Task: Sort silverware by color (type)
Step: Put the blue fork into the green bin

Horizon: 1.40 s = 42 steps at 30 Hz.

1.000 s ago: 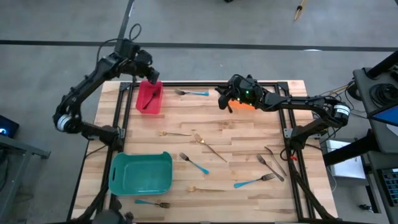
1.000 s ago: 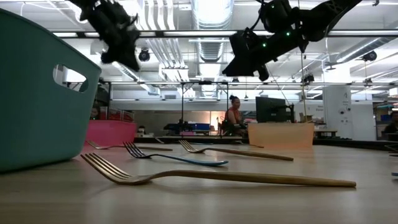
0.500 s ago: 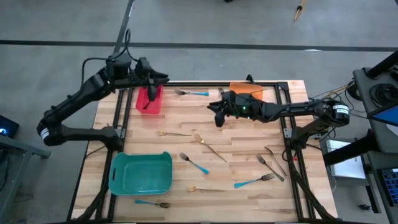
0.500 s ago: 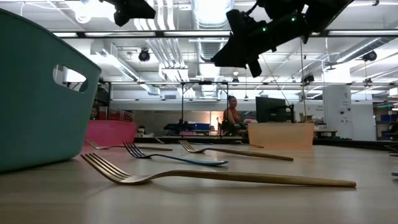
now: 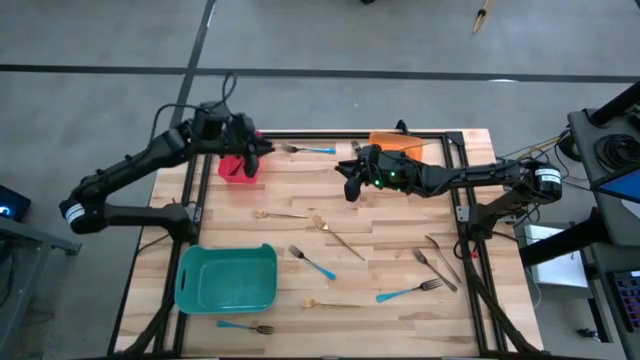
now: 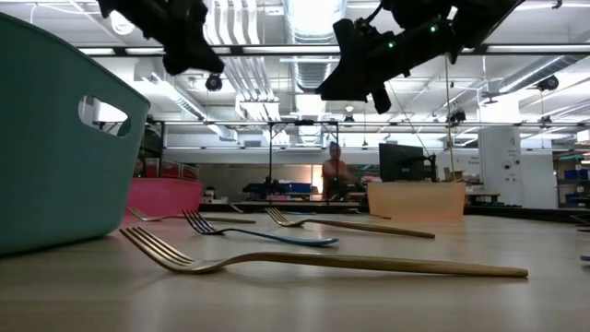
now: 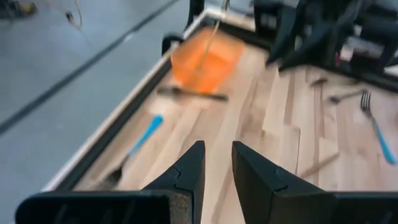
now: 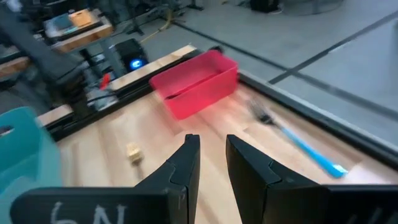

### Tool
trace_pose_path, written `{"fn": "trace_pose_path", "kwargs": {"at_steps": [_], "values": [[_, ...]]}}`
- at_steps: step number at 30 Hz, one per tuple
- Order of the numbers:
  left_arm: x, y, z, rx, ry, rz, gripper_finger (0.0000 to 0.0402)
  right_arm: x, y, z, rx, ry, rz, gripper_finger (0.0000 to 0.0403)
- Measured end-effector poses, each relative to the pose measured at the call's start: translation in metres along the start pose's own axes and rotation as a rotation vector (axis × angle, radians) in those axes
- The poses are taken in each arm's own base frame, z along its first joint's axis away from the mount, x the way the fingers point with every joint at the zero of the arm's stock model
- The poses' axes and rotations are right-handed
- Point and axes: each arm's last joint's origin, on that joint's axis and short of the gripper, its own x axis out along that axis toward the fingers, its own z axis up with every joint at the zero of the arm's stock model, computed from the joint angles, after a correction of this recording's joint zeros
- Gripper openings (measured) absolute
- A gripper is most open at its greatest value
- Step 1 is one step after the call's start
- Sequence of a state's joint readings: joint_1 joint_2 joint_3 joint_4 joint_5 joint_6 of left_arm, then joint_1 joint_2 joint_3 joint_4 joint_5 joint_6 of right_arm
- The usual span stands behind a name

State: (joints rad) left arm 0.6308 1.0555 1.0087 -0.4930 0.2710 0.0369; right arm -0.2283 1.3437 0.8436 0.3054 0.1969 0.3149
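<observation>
Forks lie scattered flat on the wooden table: a blue-handled fork (image 5: 308, 149) at the far edge, gold forks (image 5: 335, 236) mid-table, and grey forks (image 5: 440, 262) and a blue-handled fork (image 5: 410, 292) near right. My left gripper (image 5: 260, 148) hovers over the red bin's (image 5: 238, 166) right side, pointing toward the table's right, shut and empty. It also shows in its own wrist view (image 7: 217, 168). My right gripper (image 5: 349, 180) hovers left of the orange bin (image 5: 395, 143), pointing left, shut and empty. It also shows in its own wrist view (image 8: 212, 162).
A teal bin (image 5: 227, 278) stands near left, with a blue-handled fork (image 5: 246, 327) by the near edge. A dark frame (image 5: 460, 215) rims the table. In the low view both grippers (image 6: 189, 41) (image 6: 355, 65) hang high above the forks. A person (image 6: 334, 175) stands far behind the table.
My left gripper has swung from above the red bin's far end toward the table's right and near side, turning from pointing down to pointing right. My right gripper has moved from over the orange bin toward the table's near side and slightly left. The forks have kept still.
</observation>
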Motion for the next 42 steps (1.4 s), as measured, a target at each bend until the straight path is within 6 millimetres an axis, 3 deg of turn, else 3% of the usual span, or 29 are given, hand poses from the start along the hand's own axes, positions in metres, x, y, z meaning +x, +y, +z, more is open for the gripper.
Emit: {"fn": "trace_pose_path", "kwargs": {"at_steps": [9, 14, 19, 31, 38, 42], "values": [[0.027, 0.006, -0.049, -0.148, 0.07, 0.002, 0.0061, 0.003, -0.01, 0.029, -0.121, -0.023, -0.065, 0.0068], [0.033, 0.007, -0.064, -0.247, 0.111, 0.007, 0.0061, 0.003, -0.016, 0.048, -0.211, 0.01, -0.106, 0.0068], [0.034, 0.007, -0.068, -0.293, 0.121, 0.011, 0.0061, 0.003, -0.026, 0.054, -0.268, 0.087, -0.15, 0.0068], [0.034, 0.011, -0.067, -0.298, 0.091, 0.142, 0.0061, 0.003, -0.049, 0.065, -0.331, 0.074, -0.209, 0.0068], [0.044, 0.014, -0.06, -0.231, -0.164, 0.117, 0.0061, 0.003, -0.042, 0.067, -0.323, 0.054, -0.1, 0.0068], [0.048, 0.01, -0.061, -0.276, -0.246, 0.068, 0.0061, 0.003, -0.039, 0.067, -0.276, 0.036, -0.093, 0.0068]]}}
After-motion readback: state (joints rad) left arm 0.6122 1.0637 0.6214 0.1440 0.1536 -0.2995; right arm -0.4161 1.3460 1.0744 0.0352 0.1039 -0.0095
